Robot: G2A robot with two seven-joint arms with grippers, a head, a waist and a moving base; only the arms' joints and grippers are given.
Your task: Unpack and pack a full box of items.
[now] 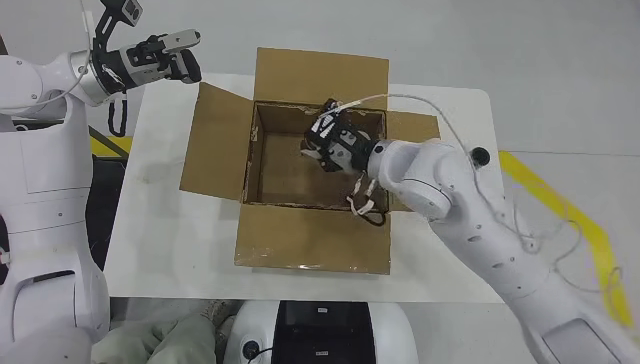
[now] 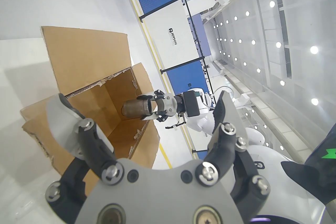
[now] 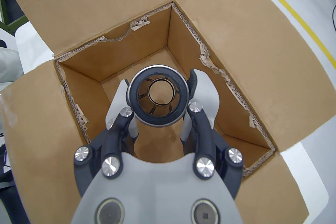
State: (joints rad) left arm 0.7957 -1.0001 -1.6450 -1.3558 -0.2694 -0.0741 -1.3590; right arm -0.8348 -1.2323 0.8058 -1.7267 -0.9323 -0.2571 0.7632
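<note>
Top view: we recorded an open brown cardboard box (image 1: 215,154) at the middle of the white rectangular table (image 1: 160,244), with all four flaps folded outward. The far flap lay at the table's far edge and the near flap toward its near edge.

The right gripper (image 1: 335,144) was lowered over the far right part of the box's opening. The left gripper (image 1: 188,52) was held just outside the table's far edge, near the far left corner and well apart from the box.

Right wrist view: the right gripper (image 3: 157,93) was clamped on a dull grey metal tube with a black ring at its end (image 3: 157,117). One finger pressed each side of the tube, and we looked straight down its bore toward the box floor. The tube sat within the box walls (image 3: 183,33), near the middle. We could not tell whether its lower end touched the floor.

Left wrist view: the fingers (image 2: 63,125) of the left gripper stood wide apart and held nothing. Beyond them we saw the box (image 2: 86,57), and the right gripper (image 2: 139,108) with the metal tube (image 2: 134,109) projecting from it in front of the box's inner wall.
</note>
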